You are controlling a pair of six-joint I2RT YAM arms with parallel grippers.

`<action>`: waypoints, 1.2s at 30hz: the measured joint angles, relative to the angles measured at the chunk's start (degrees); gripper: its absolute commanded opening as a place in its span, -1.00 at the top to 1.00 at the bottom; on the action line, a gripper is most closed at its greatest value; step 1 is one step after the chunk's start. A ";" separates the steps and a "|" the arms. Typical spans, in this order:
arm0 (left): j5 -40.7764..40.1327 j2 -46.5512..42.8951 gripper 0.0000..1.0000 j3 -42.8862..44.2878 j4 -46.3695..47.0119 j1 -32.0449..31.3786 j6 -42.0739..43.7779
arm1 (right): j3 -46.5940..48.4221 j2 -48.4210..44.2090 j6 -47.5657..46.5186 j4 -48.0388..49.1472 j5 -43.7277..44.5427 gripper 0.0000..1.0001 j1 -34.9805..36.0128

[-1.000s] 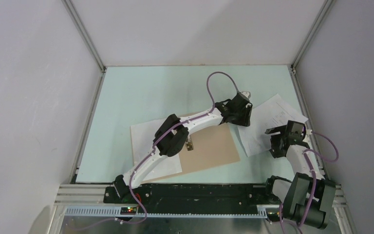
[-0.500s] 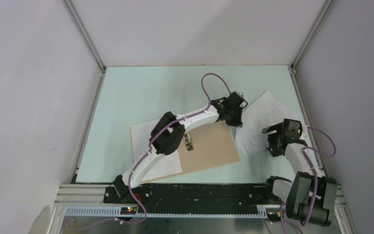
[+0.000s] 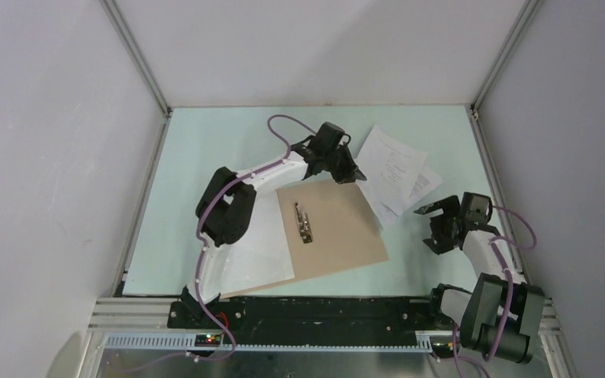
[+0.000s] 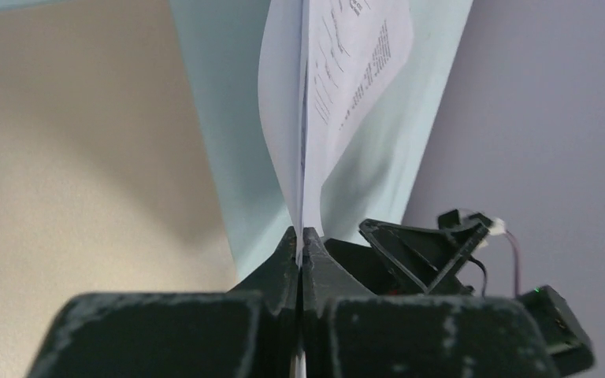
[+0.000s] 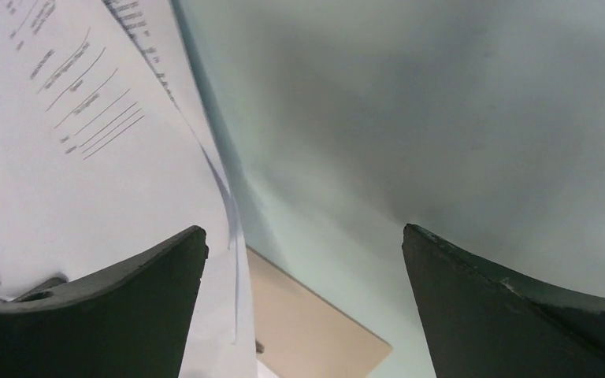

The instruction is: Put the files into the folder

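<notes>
Shows the right gripper (image 5: 303, 232) with jaws spread wide, 1 dark tip low at the left, the other low at the right, nothing held between them. Looks out on pale green bench (image 5: 457, 118) across the middle and right, shaded darker towards the centre. Takes in the files (image 5: 63, 173) at the upper left: white sheets with short lines of small black print, at least 2 edges overlapping along their right side. Catches a tan corner of the folder (image 5: 315, 339) at the bottom, between the jaw tips, lying on the bench, its left part hidden under the lowest sheet edge.
</notes>
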 measured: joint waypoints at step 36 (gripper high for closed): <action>6.95 -18.18 -0.60 -34.42 11.45 3.15 -2.32 | -6.86 24.61 22.80 49.31 -7.58 1.00 15.58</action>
